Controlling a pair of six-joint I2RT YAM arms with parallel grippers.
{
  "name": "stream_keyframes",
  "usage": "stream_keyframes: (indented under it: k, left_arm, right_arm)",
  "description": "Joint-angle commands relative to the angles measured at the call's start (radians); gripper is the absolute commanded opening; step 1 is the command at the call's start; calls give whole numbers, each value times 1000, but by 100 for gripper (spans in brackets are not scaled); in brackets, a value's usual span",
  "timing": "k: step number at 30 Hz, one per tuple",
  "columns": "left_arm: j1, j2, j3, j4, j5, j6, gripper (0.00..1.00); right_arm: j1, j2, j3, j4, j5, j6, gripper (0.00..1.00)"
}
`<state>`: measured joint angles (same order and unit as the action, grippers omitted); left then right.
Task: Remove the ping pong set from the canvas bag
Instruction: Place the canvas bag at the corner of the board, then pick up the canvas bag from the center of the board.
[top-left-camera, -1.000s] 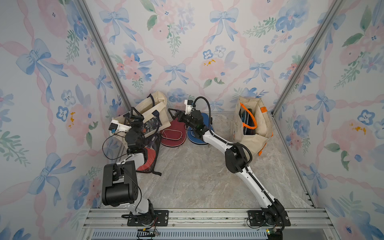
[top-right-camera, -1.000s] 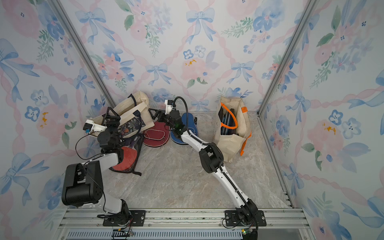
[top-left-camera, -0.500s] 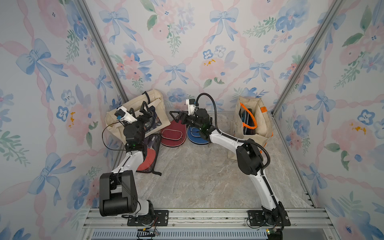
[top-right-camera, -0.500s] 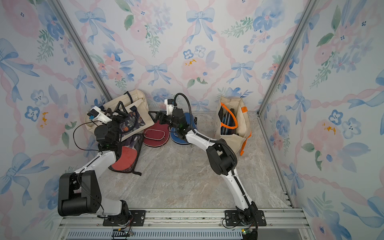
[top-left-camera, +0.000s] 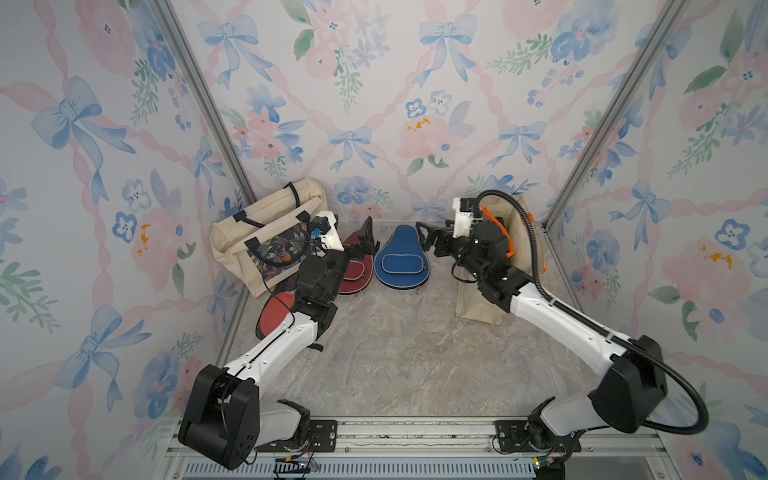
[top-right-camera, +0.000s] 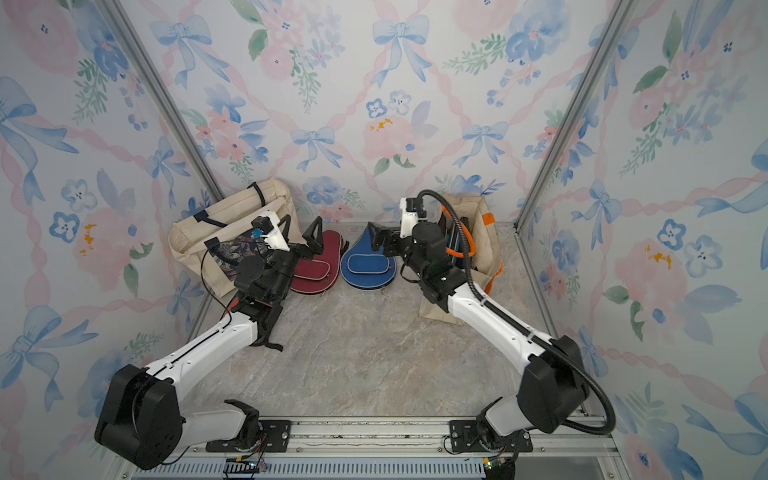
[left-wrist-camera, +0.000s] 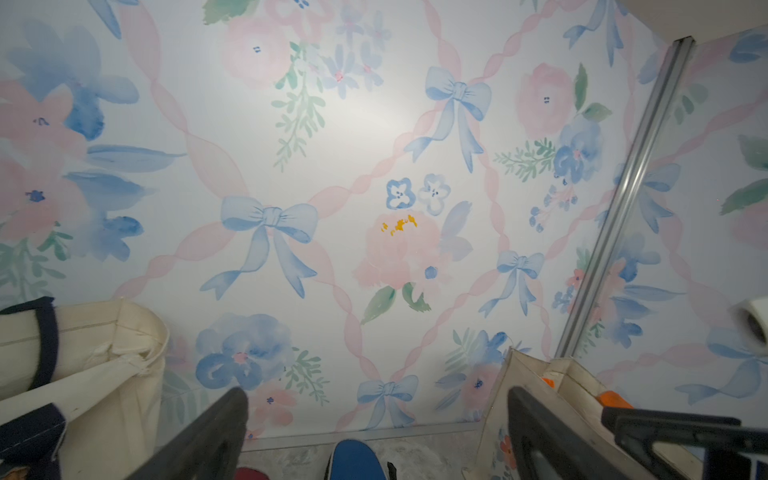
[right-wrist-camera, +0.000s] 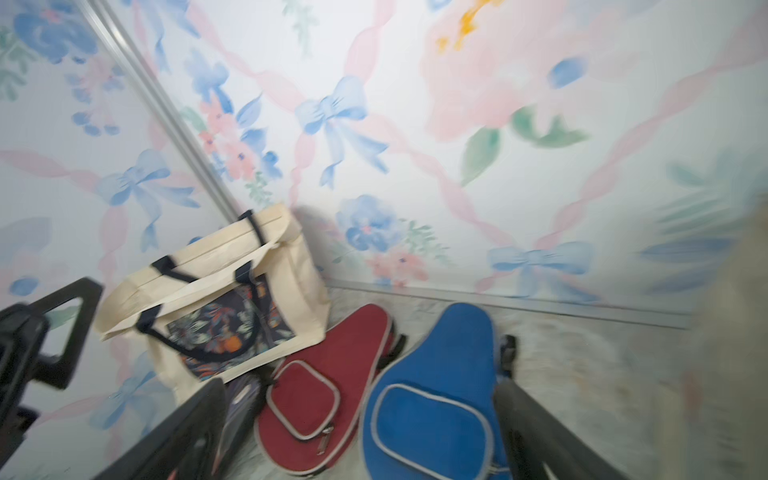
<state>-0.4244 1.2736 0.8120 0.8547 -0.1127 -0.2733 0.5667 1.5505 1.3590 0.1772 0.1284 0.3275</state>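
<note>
Marbled tabletop (top-left-camera: 407, 353), blue case (top-left-camera: 401, 259) lying flat, floral walls (top-left-camera: 374, 83)

Left pincer (top-right-camera: 301, 233) swung from bag (top-right-camera: 187, 243) to maroon case (top-right-camera: 322, 266); right pincer (top-left-camera: 430, 241) retreated.

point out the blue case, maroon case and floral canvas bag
blue case (top-left-camera: 402, 264), in a top view, on its front pocket
maroon case (right-wrist-camera: 303, 397), right wrist view, on its front pocket
floral canvas bag (top-left-camera: 233, 247), in a top view, on its cream front
</note>
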Motion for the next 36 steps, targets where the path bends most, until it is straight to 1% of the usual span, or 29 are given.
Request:
stream_keyframes:
  k: [1, 4, 7, 9, 12, 13, 16, 21, 23, 27, 30, 31, 33, 35, 36]
  left_arm:
    - [-78, -8, 29, -23, -40, 41, 98]
    - [-163, 48, 84, -62, -52, 45, 98]
    - [-245, 137, 176, -114, -59, 51, 98]
    - [-298, 202, 247, -151, -55, 83, 98]
    - [-379, 297, 353, -195, -91, 183, 98]
    - [-404, 333, 398, -216, -104, 222, 98]
    - [-460, 432, 530, -283, -127, 337, 98]
    - [-524, 606, 780, -421, -168, 529, 98]
    - [-542, 671, 871, -477, -182, 591, 98]
    - [-570, 800, 1059, -589, -211, 700, 98]
    - [-585, 888, 1181, -678, -246, 786, 98]
    - [-589, 915, 1210, -699, -267, 851, 98]
    - [-595, 948, 1251, -731, -296, 918, 97]
    - [-594, 958, 1266, -753, -304, 964, 97]
    - [-593, 957, 1268, -761, -302, 987, 96]
  right_arm:
    - [-48, -121, -76, -178, 130, -65, 99]
    - [-161, -245, -126, -285, 107, -6, 99]
    - [-290, -321, -170, -349, 70, 50, 99]
    - [-383, -329, -179, -399, 9, 89, 100]
    - [-513, -312, -193, -443, -110, 148, 99]
    - [-541, -308, -201, -451, -125, 154, 98]
    - [-589, -285, -199, -484, -121, 142, 98]
    - [-658, -228, -192, -510, -163, 135, 98]
    - [-673, -214, -192, -516, -177, 131, 98]
    - [-700, -195, -182, -544, -160, 107, 98]
    - [-731, -174, -183, -538, -207, 116, 97]
    - [-741, -168, -186, -540, -218, 117, 96]
    - [-756, -163, -199, -531, -229, 122, 95]
    - [-771, -160, -207, -526, -249, 126, 95]
    - [-780, -157, -211, -524, -260, 128, 93]
